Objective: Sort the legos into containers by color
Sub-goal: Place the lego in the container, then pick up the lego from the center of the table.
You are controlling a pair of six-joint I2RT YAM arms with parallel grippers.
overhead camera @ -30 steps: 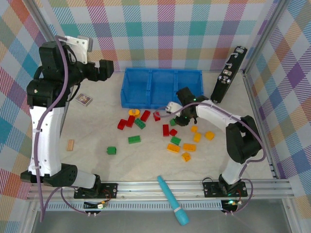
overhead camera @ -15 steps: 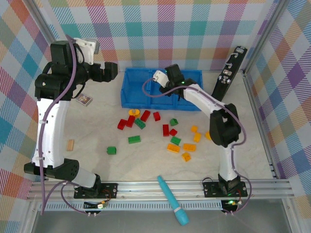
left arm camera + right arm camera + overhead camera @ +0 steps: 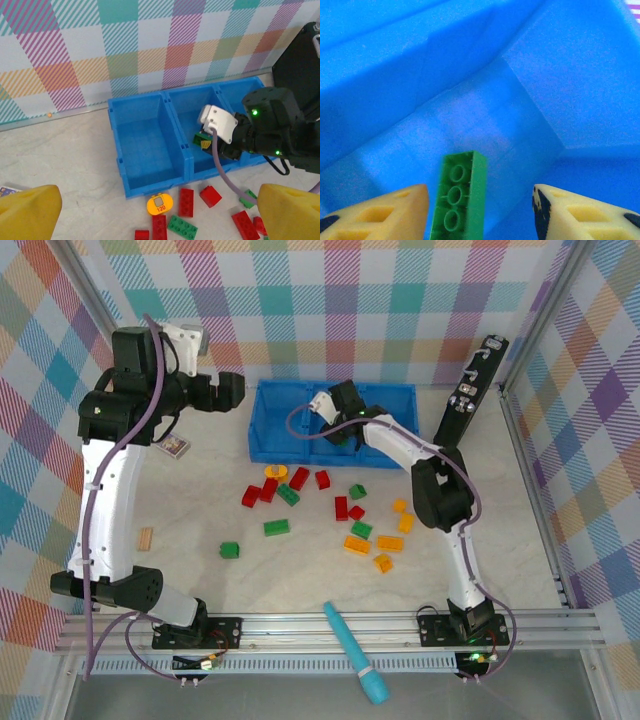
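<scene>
Left tool point(image 3: 232, 392) edged downward, jaws wide, empty, at 9 o'clock of blue tray point(image 3: 285, 405). Right tool point(image 3: 480, 210) swung from tabletop point(image 3: 190, 500) legos point(image 3: 345, 510) to middle compartment point(image 3: 190, 110); jaws now parted. Green brick point(image 3: 460, 200) between them, touching neither, long axis toward 12 o'clock, tubed underside showing, hard glossy plastic.

Left arm point(image 3: 105, 500), left side of frame: long white links, black joint housings, purple cable looping along outside. White camera box point(image 3: 183, 338) at wrist, upper left.
Right arm point(image 3: 400, 448), centre right: slimmer white links, black elbow block point(image 3: 440, 495), same purple cable.
Black base plates point(image 3: 185, 625) along bottom edge; green light point(image 3: 470, 654) under right base.
Left wrist view, right of centre: black wrist housing point(image 3: 272, 125) with two green lights, white camera block point(image 3: 217, 122).
Left gripper point(image 3: 159, 202): fingers point(image 3: 27, 210) yellow, rounded.
Right gripper point(image 3: 480, 200): fingers point(image 3: 385, 212) pale yellow with black recesses.
</scene>
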